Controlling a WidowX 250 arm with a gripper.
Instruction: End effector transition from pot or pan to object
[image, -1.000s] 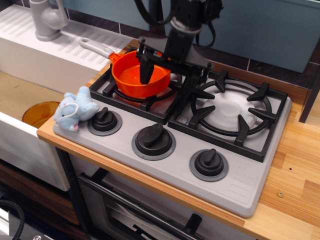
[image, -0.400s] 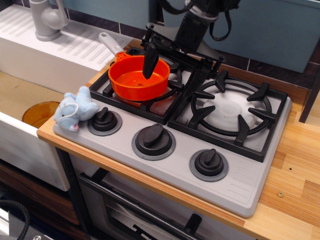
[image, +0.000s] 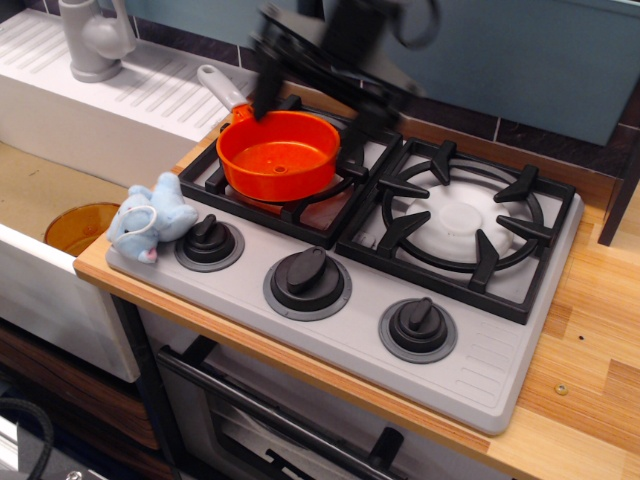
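Hovering blurred pincer (image: 315, 92) spread open above orange saucepan (image: 279, 154), plush toy (image: 151, 219) well apart

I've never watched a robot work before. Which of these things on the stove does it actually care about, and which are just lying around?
Part of the job:
- claw, blurred, above the pan's back rim
- orange saucepan, on the left burner
- blue-grey plush toy, at the stove's front left corner

Just lying about:
- three black knobs
- amber bowl in the sink
- grey tap
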